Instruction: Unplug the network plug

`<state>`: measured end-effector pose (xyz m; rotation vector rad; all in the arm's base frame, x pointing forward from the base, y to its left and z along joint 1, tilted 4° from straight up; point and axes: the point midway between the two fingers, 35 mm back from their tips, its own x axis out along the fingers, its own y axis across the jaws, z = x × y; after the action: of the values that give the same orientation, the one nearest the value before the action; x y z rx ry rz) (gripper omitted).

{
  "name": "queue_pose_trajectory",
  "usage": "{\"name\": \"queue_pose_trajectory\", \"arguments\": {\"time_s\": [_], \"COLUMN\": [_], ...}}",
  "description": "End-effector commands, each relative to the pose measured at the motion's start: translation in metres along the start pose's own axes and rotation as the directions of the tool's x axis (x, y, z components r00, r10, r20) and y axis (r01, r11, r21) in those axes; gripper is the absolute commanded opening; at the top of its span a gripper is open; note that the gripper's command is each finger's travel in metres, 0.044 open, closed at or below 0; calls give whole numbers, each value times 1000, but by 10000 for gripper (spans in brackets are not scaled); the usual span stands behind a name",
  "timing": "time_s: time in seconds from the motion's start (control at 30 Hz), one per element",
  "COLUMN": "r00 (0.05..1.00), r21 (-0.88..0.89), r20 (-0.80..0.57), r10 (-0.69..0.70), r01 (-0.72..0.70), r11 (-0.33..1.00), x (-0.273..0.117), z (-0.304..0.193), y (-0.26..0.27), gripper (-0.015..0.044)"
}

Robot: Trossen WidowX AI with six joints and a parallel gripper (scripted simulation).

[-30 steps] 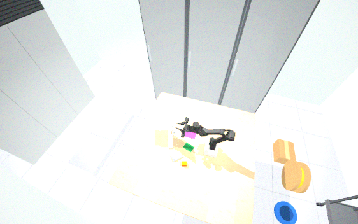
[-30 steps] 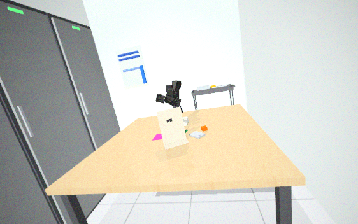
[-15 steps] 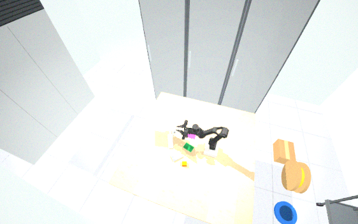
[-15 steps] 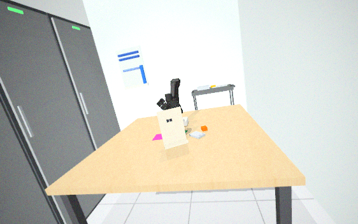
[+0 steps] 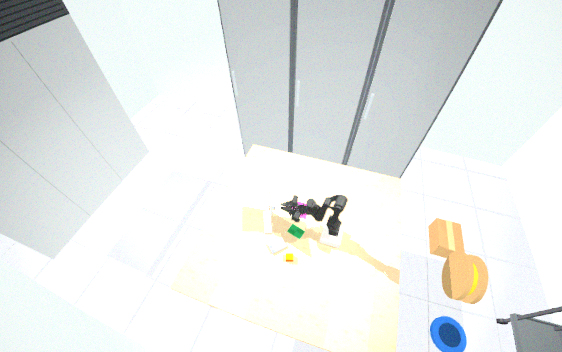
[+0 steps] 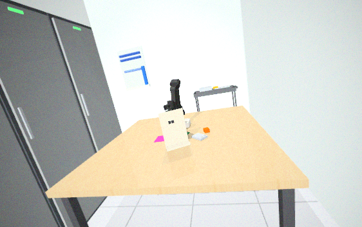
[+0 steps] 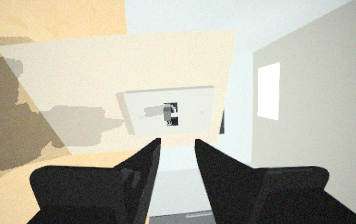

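The cream upright panel (image 5: 268, 222) (image 6: 175, 133) (image 7: 100, 67) carries a pale face plate (image 7: 197, 100) with two dark socket openings. A small grey plug (image 7: 167, 114) sits at the openings in the wrist view; its tab is too small to make out. My gripper (image 5: 282, 206) (image 7: 177, 142) is partly open, with nothing between its fingertips. The fingertips are in front of the panel, below the plug in the wrist view, and appear clear of it. The magenta marked square (image 5: 304, 216) (image 6: 158, 138) lies on the table under my arm, partly hidden.
A green piece (image 5: 296, 231) lies beside the square. A pale flat box (image 5: 277, 245) (image 6: 200, 137) and an orange block (image 5: 289, 257) (image 6: 206, 129) lie farther to the side. Tall cabinets (image 5: 260, 75) (image 6: 29, 80) stand beyond one table edge.
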<state>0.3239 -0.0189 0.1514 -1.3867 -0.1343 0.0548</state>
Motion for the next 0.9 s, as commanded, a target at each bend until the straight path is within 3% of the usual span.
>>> {"name": "queue_pose_trajectory", "arguments": {"time_s": [0.0, 0.87], "r00": [1000, 1000], "r21": [-121, -120], "r20": [18, 18], "r10": [3, 0], "r01": [-1, 3], "r11": [993, 993], "x": [-10, 19], "z": [1, 7], "y": [9, 8], "gripper": [156, 156]}}
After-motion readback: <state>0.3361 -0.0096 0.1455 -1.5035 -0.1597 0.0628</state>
